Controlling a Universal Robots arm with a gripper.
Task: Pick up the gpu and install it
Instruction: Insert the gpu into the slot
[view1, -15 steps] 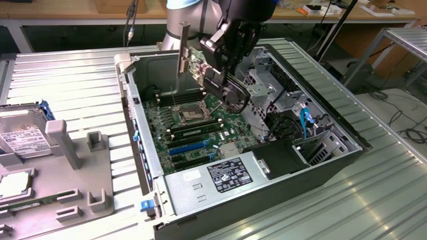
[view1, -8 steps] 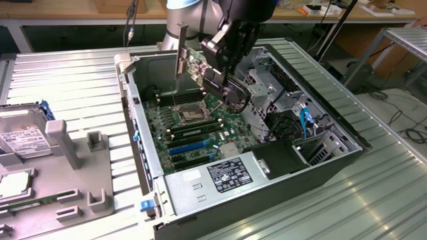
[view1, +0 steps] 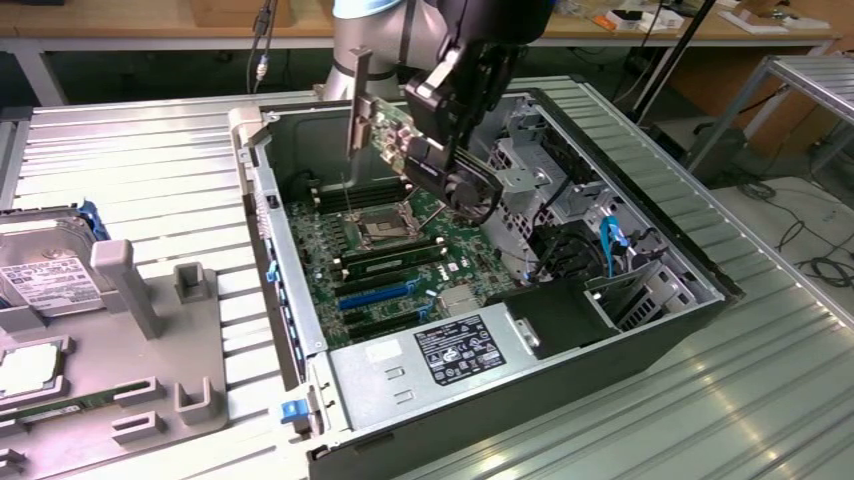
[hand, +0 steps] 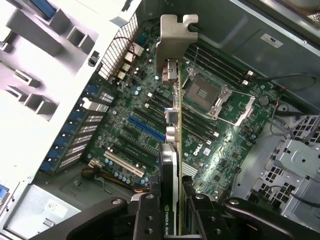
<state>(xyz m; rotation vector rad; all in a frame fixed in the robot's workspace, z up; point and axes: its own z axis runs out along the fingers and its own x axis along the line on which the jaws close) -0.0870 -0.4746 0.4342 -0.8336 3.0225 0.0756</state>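
Closed partway on the gpu (hand: 170, 165) with the fingers (hand: 146, 215) of the gripper (hand: 175, 205), 1 finger on each flat face, clamping the card's near end and nothing else. Seen edge-on from the wrist: long axis straight out from the fingers to the silver end bracket (hand: 176, 37) at the far tip, black cooler on 1 face, green board on the other. Held in the air at the mouth of the open computer case (view1: 641, 330), well above the motherboard (hand: 225, 145) and touching none of it. In the exterior view, carried tilted, bracket end highest and toward the exterior view's left, roughly over the memory slots and the bare CPU socket (view1: 374, 232). Down on the board and off to 1 side of the card's line: the blue expansion slot (hand: 146, 129), with a white slot (hand: 122, 167) near it, both lying at an angle to the card's length, not parallel to it. Only 1 arm at work, so no question of which is nearer. Readable: "NVIDIA QUA" in white along the cooler's edge, cut off by the bottom edge of the picture. Probably a DELL mark on the motherboard just beside the card, though too faint to be sure. Printed but not legible: the labels on the power supply (view1: 447, 350) and on the hard drive (view1: 34, 270) at the exterior view's left.
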